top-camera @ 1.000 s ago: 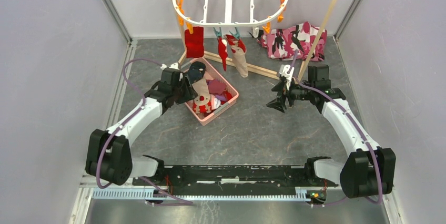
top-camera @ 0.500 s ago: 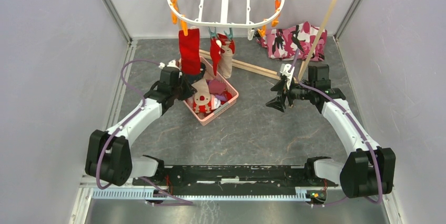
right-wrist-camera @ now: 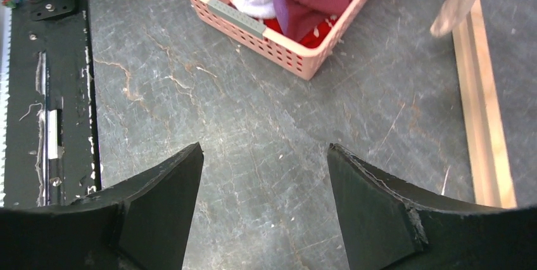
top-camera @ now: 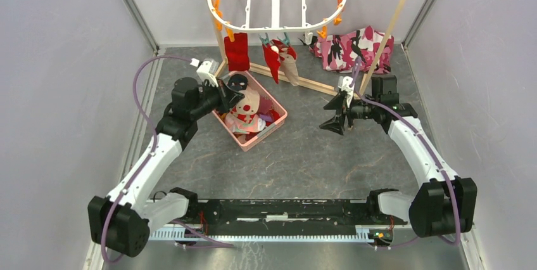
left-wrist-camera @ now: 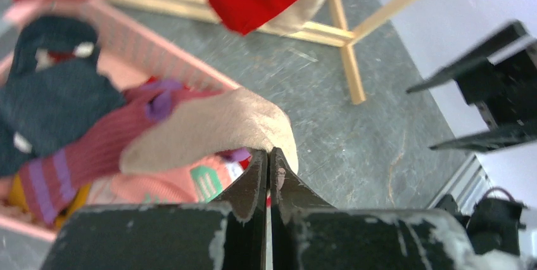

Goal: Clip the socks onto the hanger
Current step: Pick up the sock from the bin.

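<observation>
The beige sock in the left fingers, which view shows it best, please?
Left wrist: the beige sock is close up, pinched by the left fingers. Top external shows it small over the pink basket; right wrist, not clearly.

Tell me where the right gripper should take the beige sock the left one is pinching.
Probably the loose body of the beige sock, approached from the right: the left gripper is shut on one rounded end, and the rest droops toward the basket, facing the open right gripper.
</observation>
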`<state>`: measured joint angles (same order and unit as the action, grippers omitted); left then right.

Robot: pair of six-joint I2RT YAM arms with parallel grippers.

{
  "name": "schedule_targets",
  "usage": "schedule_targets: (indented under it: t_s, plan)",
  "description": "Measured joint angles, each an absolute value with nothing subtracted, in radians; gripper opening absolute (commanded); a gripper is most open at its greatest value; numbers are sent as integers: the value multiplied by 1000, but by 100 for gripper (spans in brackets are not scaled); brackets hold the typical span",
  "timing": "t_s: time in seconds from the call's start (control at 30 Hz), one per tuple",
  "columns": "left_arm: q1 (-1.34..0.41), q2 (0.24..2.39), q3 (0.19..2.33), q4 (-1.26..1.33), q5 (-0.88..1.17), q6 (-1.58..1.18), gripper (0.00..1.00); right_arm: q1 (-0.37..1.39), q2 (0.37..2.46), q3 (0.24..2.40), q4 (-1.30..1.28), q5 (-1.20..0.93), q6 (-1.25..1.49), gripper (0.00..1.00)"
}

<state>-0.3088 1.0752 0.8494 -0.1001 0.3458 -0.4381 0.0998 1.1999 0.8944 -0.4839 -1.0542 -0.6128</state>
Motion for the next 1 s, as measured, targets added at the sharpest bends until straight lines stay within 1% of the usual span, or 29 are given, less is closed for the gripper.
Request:
schedule_targets:
  t_s: [0.2, 0.3, 0.4, 0.53, 0.63, 0.73, 0.87, 1.0]
  plan:
    - [-309, 988, 844, 3, 522, -279, 2, 100, 1234, 1009, -609, -1155, -769, 79]
    - [-309, 987, 844, 63, 614, -264, 2, 100, 1259, 1077, -736, -1229, -924, 79]
    - [-318, 1002, 844, 127, 704, -268, 2, 105, 1295, 1149, -873, -1282, -1067, 78]
    - [-381, 1005, 844, 176, 760, -268, 2, 141, 1318, 1188, -886, -1268, -1026, 77]
    - [-472, 1005, 844, 205, 758, -268, 2, 192, 1304, 1161, -817, -1240, -922, 77]
    - [-577, 1005, 843, 223, 704, -268, 2, 225, 1279, 1106, -762, -1244, -832, 78]
    - [-707, 991, 786, 320, 554, -268, 2, 231, 1246, 1022, -708, -1283, -723, 78]
    - [-810, 983, 718, 412, 400, -267, 2, 226, 1219, 983, -685, -1310, -656, 79]
